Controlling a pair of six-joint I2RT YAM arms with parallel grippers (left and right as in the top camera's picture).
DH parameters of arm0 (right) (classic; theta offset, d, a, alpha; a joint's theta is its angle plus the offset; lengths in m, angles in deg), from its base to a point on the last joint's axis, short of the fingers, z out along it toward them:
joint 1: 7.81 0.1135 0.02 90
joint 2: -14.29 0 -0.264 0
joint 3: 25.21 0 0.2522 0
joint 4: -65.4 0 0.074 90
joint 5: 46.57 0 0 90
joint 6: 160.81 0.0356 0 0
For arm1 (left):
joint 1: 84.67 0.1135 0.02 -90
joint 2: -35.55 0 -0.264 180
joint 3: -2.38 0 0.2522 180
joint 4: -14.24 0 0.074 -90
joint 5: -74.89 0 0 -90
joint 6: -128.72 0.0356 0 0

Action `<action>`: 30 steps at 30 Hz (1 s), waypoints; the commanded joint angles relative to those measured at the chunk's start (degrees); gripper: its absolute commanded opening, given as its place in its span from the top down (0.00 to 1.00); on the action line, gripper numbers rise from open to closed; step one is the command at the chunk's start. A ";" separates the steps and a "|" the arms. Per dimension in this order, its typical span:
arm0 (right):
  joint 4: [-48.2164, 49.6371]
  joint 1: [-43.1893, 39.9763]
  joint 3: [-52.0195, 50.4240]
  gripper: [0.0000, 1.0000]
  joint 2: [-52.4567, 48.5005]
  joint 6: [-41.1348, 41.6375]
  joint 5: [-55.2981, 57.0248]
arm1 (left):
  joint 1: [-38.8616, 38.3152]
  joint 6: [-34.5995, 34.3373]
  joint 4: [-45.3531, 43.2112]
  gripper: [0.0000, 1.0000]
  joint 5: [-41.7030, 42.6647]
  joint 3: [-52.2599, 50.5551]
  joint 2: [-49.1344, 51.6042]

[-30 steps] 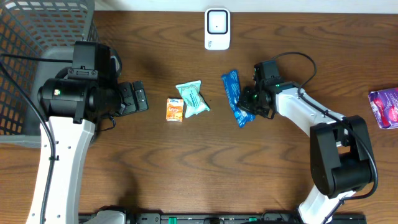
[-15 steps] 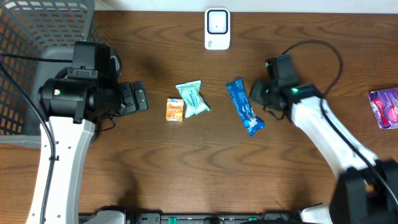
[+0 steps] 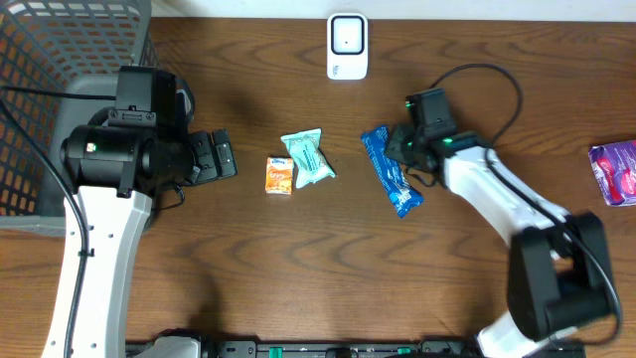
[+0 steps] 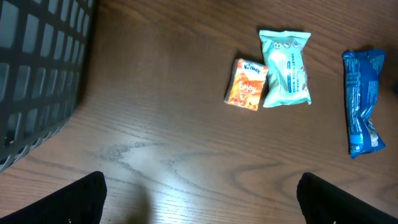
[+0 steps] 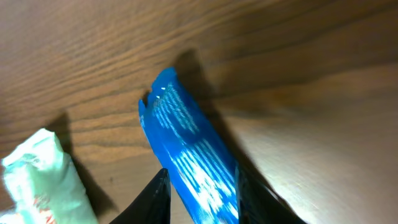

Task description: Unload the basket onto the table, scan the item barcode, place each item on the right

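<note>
Your right gripper (image 3: pixel 399 149) straddles the blue packet (image 3: pixel 391 171), jaws narrowly parted; close squarely across it before lifting toward the scanner (image 3: pixel 347 45).

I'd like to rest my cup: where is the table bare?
Free: the front strip between left arm and right arm, and between basket and scanner. Crowded: the middle, orange packet, teal packet and blue packet by the right gripper.
</note>
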 commanded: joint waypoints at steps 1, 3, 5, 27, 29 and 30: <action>3.19 1.18 0.00 0.71 -3.96 -2.21 -1.18 | 0.13 0.74 0.20 0.02 -0.33 1.14 -0.09; 5.88 1.22 0.00 0.71 -5.86 -2.93 -1.18 | 0.13 0.74 0.20 0.02 -0.33 1.14 -0.09; 7.37 1.14 0.00 0.71 -6.69 -3.58 -0.24 | 0.13 0.74 0.20 0.02 -0.33 1.14 -0.09; -10.93 -1.51 6.21 0.06 -2.64 -27.82 -3.23 | 0.13 0.76 0.20 0.02 -0.33 1.14 -0.09; -10.36 -1.51 4.85 0.07 -4.02 -28.24 -4.37 | 0.13 0.74 0.20 0.02 -0.33 1.14 -0.09; -10.29 -1.57 4.37 0.09 -4.61 -28.26 -4.33 | 0.13 0.74 0.20 0.02 -0.33 1.14 -0.09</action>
